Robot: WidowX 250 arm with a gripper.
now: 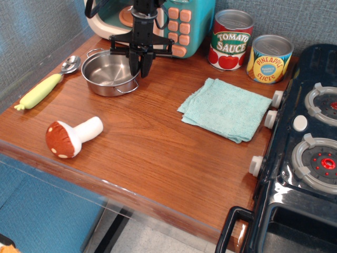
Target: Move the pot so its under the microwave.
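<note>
The shiny steel pot (pixel 108 76) stands upright on the wooden table at the back left, directly in front of the toy microwave (pixel 181 31). The microwave has a cream body, a teal panel and peach buttons, and the arm hides part of it. My gripper (pixel 141 71) hangs down at the pot's right rim. Its two black fingers are spread a little apart, straddling or just beside the rim, so it looks open. The pot is empty, and one wire handle shows at its front right.
A tomato sauce tin (pixel 231 39) and a pineapple tin (pixel 269 58) stand at the back right. A teal cloth (pixel 226 108) lies mid-table. A toy mushroom (pixel 71 137) and a yellow-handled spoon (pixel 47 84) lie at the left. A black stove (pixel 310 147) borders the right side.
</note>
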